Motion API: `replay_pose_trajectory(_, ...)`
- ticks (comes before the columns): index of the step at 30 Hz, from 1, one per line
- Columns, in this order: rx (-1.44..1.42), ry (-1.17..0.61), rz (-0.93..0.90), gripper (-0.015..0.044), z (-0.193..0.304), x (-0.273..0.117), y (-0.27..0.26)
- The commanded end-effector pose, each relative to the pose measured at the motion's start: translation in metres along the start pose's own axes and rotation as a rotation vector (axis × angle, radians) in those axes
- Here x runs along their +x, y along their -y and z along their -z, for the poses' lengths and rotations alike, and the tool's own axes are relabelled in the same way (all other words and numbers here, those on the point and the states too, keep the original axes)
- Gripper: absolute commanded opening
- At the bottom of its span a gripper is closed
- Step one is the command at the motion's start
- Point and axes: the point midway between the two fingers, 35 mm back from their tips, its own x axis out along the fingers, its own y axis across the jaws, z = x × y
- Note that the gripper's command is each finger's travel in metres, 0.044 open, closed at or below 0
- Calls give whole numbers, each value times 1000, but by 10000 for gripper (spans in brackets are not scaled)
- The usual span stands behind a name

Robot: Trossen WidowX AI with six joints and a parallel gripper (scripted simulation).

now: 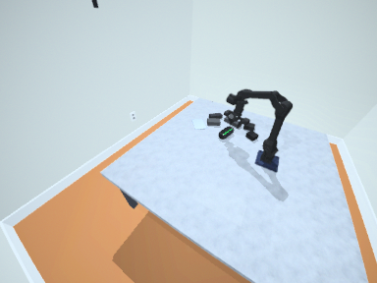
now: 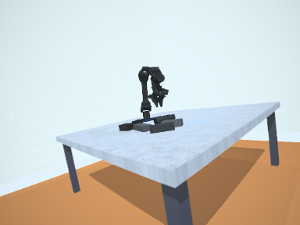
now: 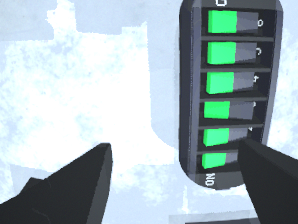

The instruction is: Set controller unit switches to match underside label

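Covering part of the lowest switches, the spread hand (image 1: 236, 118) (image 2: 158, 105) (image 3: 176, 151) obscures numbers on the controller unit (image 1: 228, 134) (image 3: 190, 100).

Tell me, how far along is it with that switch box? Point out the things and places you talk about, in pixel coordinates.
The unit (image 1: 222, 136) (image 3: 186, 100) looks set on its base, its six switches (image 1: 228, 132) (image 3: 220, 83) facing up. Nothing is in hand: the gripper (image 1: 234, 118) (image 2: 158, 105) (image 3: 176, 151) is open above the bench (image 1: 196, 182) (image 2: 129, 146) (image 3: 75, 100). The label is hidden, so I can't confirm any setting. Moving the arm away remains.

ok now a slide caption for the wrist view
Open black gripper fingers above the dark grey controller unit with a column of green-ended rocker switches.
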Motion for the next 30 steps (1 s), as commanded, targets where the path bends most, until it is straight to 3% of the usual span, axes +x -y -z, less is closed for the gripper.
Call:
replay_pose_trajectory(1, -3, 0, -3, 26, 0, 0, -1)
replay_pose_trajectory(2, -3, 0, -3, 0, 0, 0, -1)
replay_pose_trajectory(11, -3, 0, -3, 0, 0, 0, -1)
replay_pose_trajectory(27, 0, 0, -1, 420, 0, 0, 0)
replay_pose_trajectory(30, 0, 0, -1, 440, 0, 0, 0)
